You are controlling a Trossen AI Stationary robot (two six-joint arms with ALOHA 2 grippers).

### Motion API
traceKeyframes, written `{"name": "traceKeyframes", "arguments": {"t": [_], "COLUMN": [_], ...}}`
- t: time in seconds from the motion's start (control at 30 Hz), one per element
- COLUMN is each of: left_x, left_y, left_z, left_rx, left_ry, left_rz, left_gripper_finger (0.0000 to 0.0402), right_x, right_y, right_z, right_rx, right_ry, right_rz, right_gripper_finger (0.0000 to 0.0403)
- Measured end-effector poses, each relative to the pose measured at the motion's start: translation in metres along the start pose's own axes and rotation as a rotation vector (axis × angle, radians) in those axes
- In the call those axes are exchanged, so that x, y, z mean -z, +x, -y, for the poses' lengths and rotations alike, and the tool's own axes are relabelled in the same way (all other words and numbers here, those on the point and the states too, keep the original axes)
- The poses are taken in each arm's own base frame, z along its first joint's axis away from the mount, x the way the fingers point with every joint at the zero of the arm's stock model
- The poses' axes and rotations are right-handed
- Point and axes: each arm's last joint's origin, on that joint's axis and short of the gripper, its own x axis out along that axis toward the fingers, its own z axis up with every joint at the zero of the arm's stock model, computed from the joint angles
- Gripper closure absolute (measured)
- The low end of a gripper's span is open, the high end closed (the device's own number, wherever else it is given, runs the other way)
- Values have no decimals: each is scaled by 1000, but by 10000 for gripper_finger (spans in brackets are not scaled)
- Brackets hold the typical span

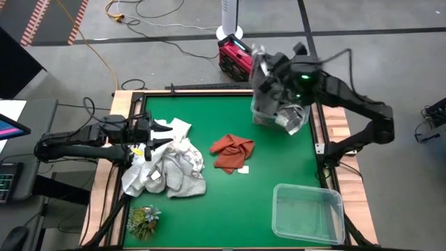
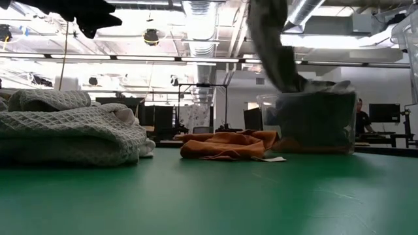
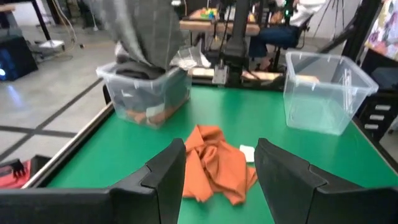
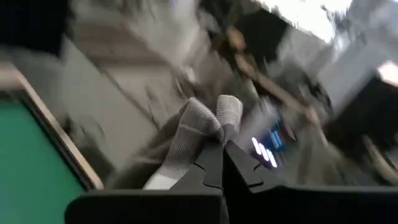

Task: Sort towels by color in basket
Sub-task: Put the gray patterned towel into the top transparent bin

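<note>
Right wrist view: right gripper (image 4: 219,144) pinching grey towel (image 4: 186,140). Left wrist view: towel hangs into bin (image 3: 149,93), upper left; left gripper (image 3: 217,168) spread.

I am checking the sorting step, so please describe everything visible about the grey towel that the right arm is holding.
The grey towel is a soft woven cloth, finely checked. It hangs lengthwise from the right end effector, whose fingers are shut on a bunched fold at its top. Its lower end reaches into the clear plastic bin at the table's far side, where darker cloth already lies. Whether it touches that cloth cannot be told. It is apart from the rust-orange towel on the green mat.
</note>
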Motion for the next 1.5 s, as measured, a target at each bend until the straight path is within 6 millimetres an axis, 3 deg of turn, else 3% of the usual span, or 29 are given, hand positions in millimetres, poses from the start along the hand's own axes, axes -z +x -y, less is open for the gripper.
{"name": "traceKeyframes", "arguments": {"t": [0.17, 0.33, 0.43, 0.57, 0.87, 1.07, 1.27, 1.5], "left_x": [1, 1, 1, 1, 4, 4, 4, 4], "left_y": [0, 0, 0, 0, 0, 0, 0, 0], "left_z": [0, 0, 0, 0, 0, 0, 0, 0], "left_rx": [0, 0, 0, 0, -1, -1, -1, -1], "left_ry": [-7, -38, -49, -59, -57, -56, -59, -59], "left_rz": [-12, -12, -12, -12, -39, -40, -38, -40], "left_gripper_finger": [221, 221, 221, 221, 221, 221, 221, 221], "right_x": [44, 86, 101, 124, 193, 239, 237, 199], "right_y": [14, 17, 18, 34, 81, 100, 105, 79], "right_z": [15, 28, 31, 28, -5, -21, -19, 8], "right_rx": [46, -53, -146, -142, -410, -420, -415, -417], "right_ry": [43, 134, 235, 275, 534, 575, 584, 593], "right_rz": [-346, -725, -853, -941, -973, -1100, -1079, -916], "right_gripper_finger": [384, 384, 383, 384, 381, 371, 324, 280]}}
